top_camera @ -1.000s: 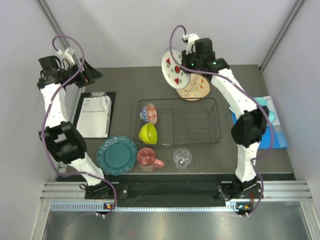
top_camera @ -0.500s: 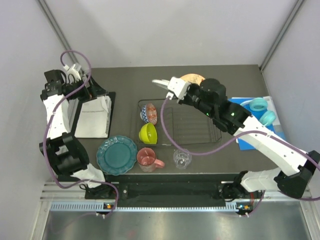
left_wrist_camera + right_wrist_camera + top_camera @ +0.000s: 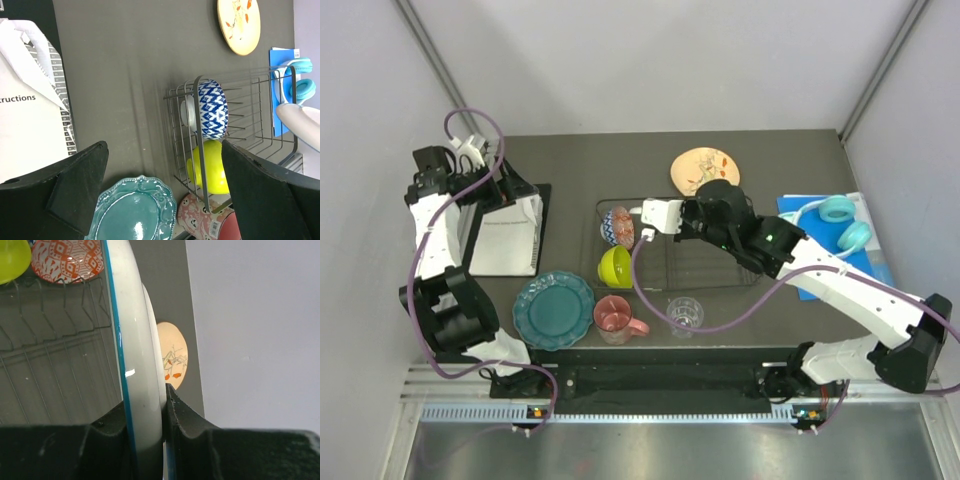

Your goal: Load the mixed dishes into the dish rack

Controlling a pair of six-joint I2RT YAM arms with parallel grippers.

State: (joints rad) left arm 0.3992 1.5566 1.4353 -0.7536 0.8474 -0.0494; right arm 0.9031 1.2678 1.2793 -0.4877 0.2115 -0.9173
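My right gripper (image 3: 143, 407) is shut on the rim of the white plate (image 3: 136, 355), which stands edge-on with a blue line along its edge. In the top view the right gripper (image 3: 670, 217) is over the left part of the wire dish rack (image 3: 725, 262). The blue-patterned bowl (image 3: 618, 227) and the lime-green bowl (image 3: 616, 267) stand at the rack's left end. The peach floral plate (image 3: 705, 171) lies behind the rack. The teal plate (image 3: 553, 310), pink mug (image 3: 617, 317) and clear glass (image 3: 685, 315) sit in front. My left gripper (image 3: 505, 186) is open and empty, high at the left.
A clipboard with white paper (image 3: 505, 235) lies under the left arm. Turquoise headphones (image 3: 840, 218) lie on a blue sheet at the right. The left wrist view shows the teal plate (image 3: 132, 212), the mug (image 3: 210, 222) and the rack's corner (image 3: 196, 145).
My right arm has swung forward from the back with the white plate, which is now edge-on over the rack's left part. The left arm has shifted slightly.
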